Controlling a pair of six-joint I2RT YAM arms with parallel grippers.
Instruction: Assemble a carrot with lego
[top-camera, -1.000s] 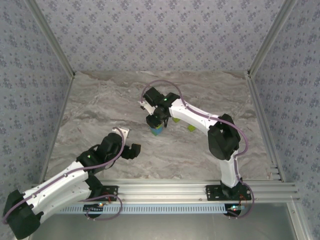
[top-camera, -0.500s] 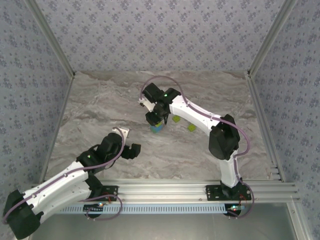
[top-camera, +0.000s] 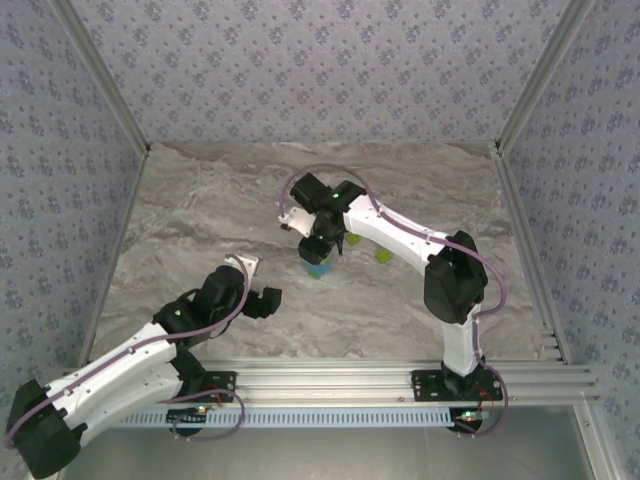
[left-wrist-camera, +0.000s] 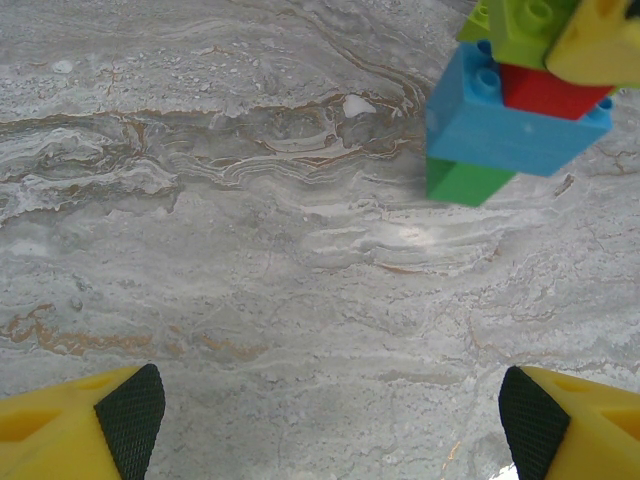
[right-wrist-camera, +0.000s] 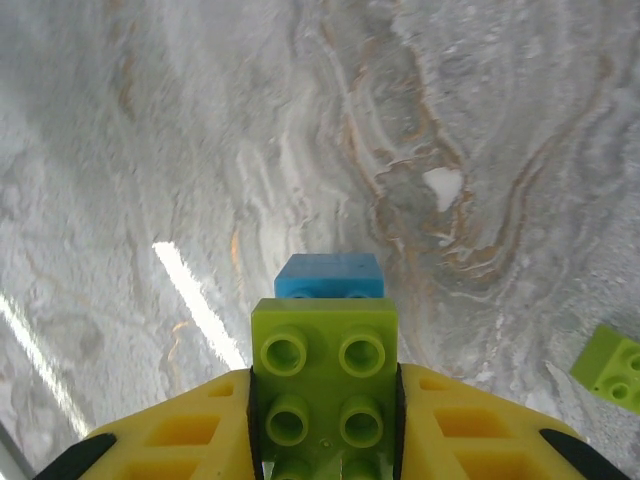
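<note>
So the right claw (top-camera: 318, 246) was pinching the carrot (top-camera: 317, 266) by its top lime brick (right-wrist-camera: 323, 370). On the right wrist cam that brick sat squeezed snug between the two yellow fingers (right-wrist-camera: 190, 430), studs facing the camera, with a blue brick (right-wrist-camera: 329, 275) poking out just beyond it. The claw pointed down over roughly the middle of the marble-look table (top-camera: 190, 200), a bit toward the far side.

From the left wrist cam the stack read, bottom up: green, a wide blue, red, then lime pieces on top, with a yellow finger pressed against its upper right. Honestly I couldn't tell if the green end was sitting on the marble or hanging just above it.

To the right of the carrot, two loose lime bricks lay on the table. One (top-camera: 352, 238) was just beside the claw, and the other (top-camera: 384, 256) was a little further right and nearer. One loose lime brick also showed tilted at the right edge of the right wrist cam (right-wrist-camera: 610, 368).

The left claw (top-camera: 262, 284) was spread wide with nothing in it, parked near-left of the carrot and well apart from it. Its dark pads (left-wrist-camera: 128, 415) sat in the two bottom corners of its own cam, with bare marble between them.
</note>
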